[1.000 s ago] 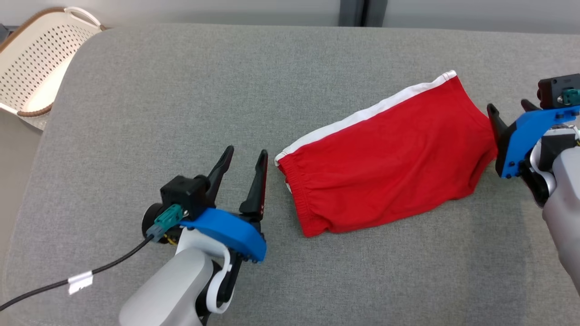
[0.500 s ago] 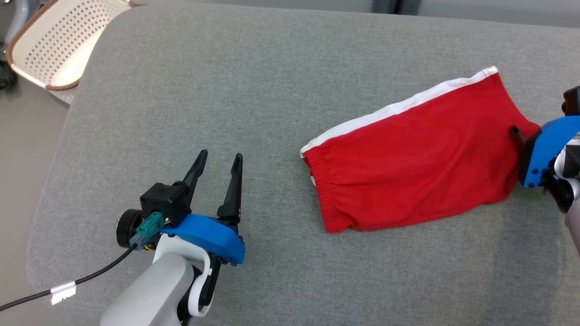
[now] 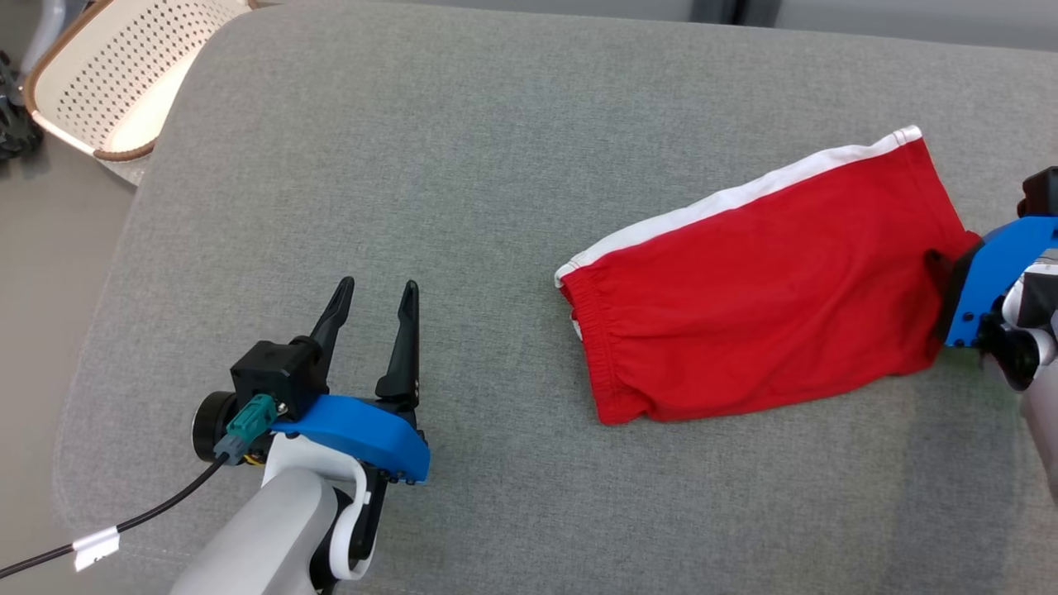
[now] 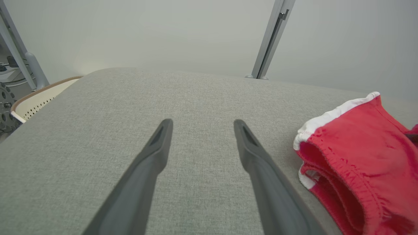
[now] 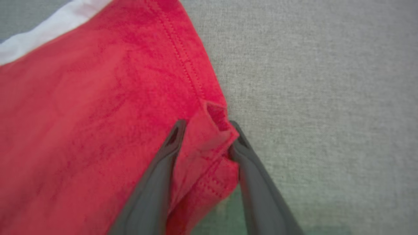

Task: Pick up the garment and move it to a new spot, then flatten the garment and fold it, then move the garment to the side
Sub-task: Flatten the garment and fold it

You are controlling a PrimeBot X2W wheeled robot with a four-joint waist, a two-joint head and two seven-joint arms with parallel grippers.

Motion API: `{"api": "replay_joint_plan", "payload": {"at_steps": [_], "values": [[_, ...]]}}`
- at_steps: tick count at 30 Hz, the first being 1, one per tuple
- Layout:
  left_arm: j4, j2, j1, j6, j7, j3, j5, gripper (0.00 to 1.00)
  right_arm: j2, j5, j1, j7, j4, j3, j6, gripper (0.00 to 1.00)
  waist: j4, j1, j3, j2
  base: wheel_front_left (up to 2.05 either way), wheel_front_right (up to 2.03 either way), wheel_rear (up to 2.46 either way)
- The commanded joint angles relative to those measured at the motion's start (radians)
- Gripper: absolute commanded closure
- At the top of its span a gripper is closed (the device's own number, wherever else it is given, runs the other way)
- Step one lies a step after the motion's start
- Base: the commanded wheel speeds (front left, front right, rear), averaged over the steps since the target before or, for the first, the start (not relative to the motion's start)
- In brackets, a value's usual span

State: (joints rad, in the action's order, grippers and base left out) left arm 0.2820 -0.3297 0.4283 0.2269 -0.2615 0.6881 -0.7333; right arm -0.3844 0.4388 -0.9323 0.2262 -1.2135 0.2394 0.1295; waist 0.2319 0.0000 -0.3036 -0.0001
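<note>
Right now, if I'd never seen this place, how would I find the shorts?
Look at the big grey padded surface. On its right side lie the shorts, with the right gripper straddling their right corner. They are bright red with a white stripe along the far edge, unlike the pale basket off the left corner.

The basket (image 3: 99,91) is cut off at the head view's top-left corner. The right gripper (image 5: 207,125) runs past that view's right edge, its fingers (image 3: 936,263) mostly hidden behind its blue bracket (image 3: 988,273).
</note>
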Motion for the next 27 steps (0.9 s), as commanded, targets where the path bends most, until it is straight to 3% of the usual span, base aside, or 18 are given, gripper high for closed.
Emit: {"api": "replay_joint_plan", "payload": {"at_steps": [1, 8, 19, 27], "values": [[-0.003, 0.002, -0.009, -0.004, -0.005, -0.007, 0.007, 0.00, 0.011, 0.010, 0.039, -0.003, -0.005, 0.005, 0.002, 1.00, -0.006, 0.0000, 0.004, 0.0001, 0.00, 0.00, 0.00], [0.009, -0.002, -0.022, -0.009, -0.005, -0.024, 0.021, 0.00, 0.023, 0.086, 0.072, -0.076, 0.058, -0.005, 0.001, 1.00, -0.060, 0.0000, 0.045, 0.0001, 0.00, 0.00, 0.00], [0.024, -0.016, -0.056, -0.007, -0.005, -0.043, 0.031, 0.00, 0.020, 0.226, 0.254, -0.175, 0.191, -0.007, 0.001, 1.00, -0.169, 0.0000, 0.105, 0.0001, 0.00, 0.00, 0.00], [0.035, -0.024, -0.069, -0.010, 0.000, -0.027, 0.039, 0.00, 0.047, 0.277, 0.314, -0.217, 0.218, -0.019, 0.001, 1.00, -0.202, 0.0000, 0.133, 0.0001, 0.00, 0.00, 0.00]]}}
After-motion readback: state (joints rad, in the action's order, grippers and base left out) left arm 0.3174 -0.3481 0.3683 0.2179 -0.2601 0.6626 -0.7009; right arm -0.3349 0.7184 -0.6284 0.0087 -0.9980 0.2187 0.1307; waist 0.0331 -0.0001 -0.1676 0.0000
